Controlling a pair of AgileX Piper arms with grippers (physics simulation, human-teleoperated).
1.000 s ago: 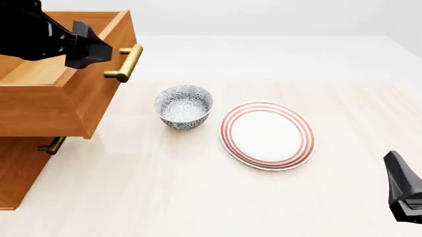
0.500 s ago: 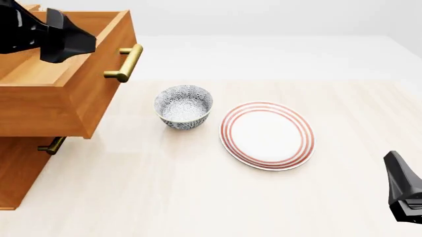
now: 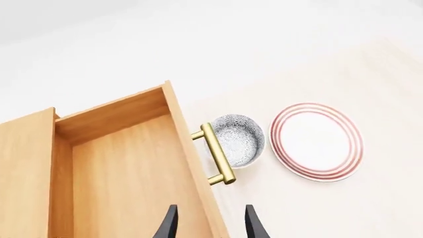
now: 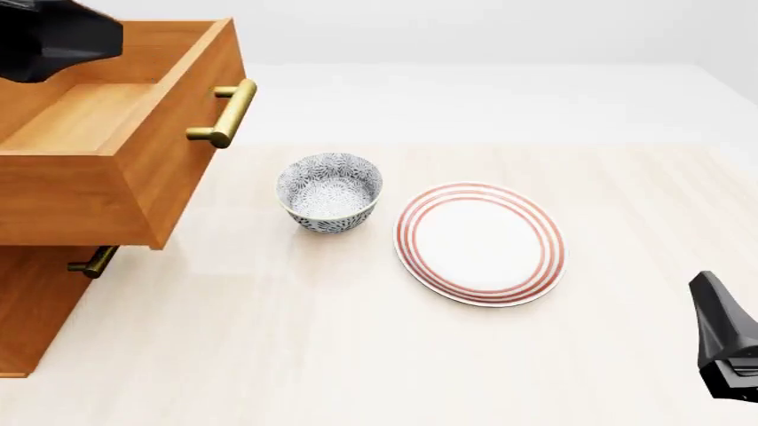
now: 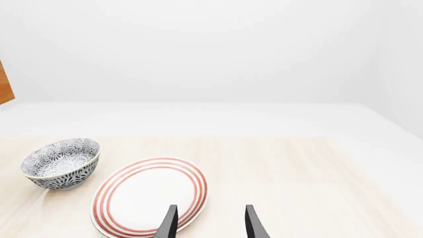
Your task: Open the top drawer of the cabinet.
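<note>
The cabinet (image 4: 34, 306) stands at the table's left edge. Its top drawer (image 4: 130, 169) is pulled far out, and the left wrist view shows its bare wooden inside (image 3: 126, 173). The brass bar handle (image 4: 224, 113) on the drawer front is free. My left gripper (image 3: 211, 227) is open and holds nothing. It hovers high over the drawer's front edge, well above the handle (image 3: 217, 153). In the front view only the left arm's black body (image 4: 53, 37) shows, at the top left corner. My right gripper (image 5: 211, 225) is open and low at the table's front right (image 4: 722, 346).
A patterned blue-white bowl (image 4: 330, 191) sits just right of the open drawer, below its handle. A white plate with red rings (image 4: 478, 241) lies to the bowl's right. A lower drawer's brass handle (image 4: 92, 263) pokes out under the open drawer.
My left gripper has lifted and pulled back toward the upper left, away from the drawer's handle. The drawer stays pulled out. The right arm has not moved.
</note>
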